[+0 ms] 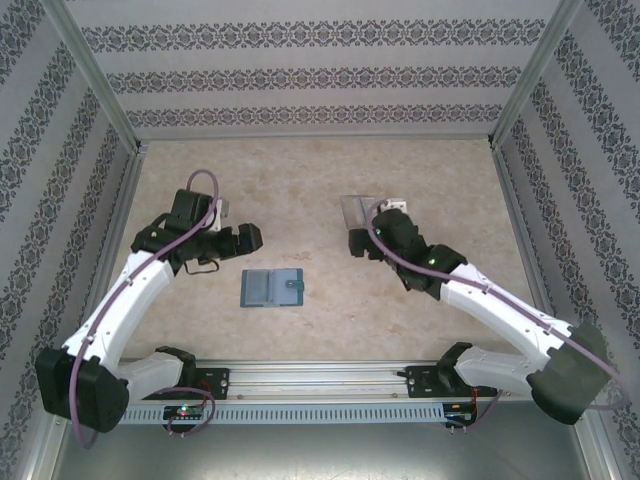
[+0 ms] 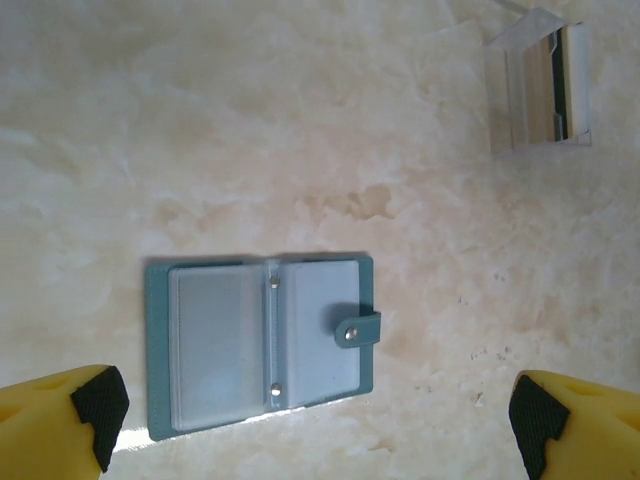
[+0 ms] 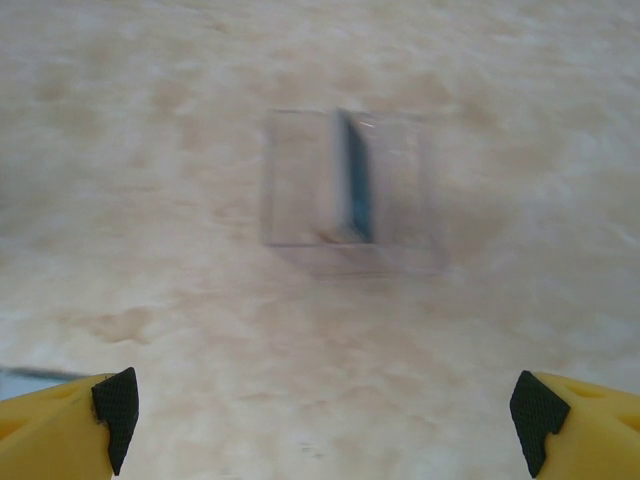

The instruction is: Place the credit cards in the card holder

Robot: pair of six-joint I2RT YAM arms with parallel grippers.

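A: What lies on the beige marbled table (image 1: 330,180)?

B: The small teal-blue folding card holder (image 2: 262,342) lies open and flat near the middle. The left gripper (image 2: 318,415) is above it, its jaws spread wide and empty.

A: And the cards?

B: A thin bluish credit card (image 3: 356,185) stands upright in the clear plastic stand (image 3: 300,180), a little blurred. The right gripper (image 3: 325,410) hovers near it, also spread wide, holding nothing.

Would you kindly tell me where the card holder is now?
In the top view, the card holder lies open on the table, left of centre near the front; the clear stand sits behind, to its right.
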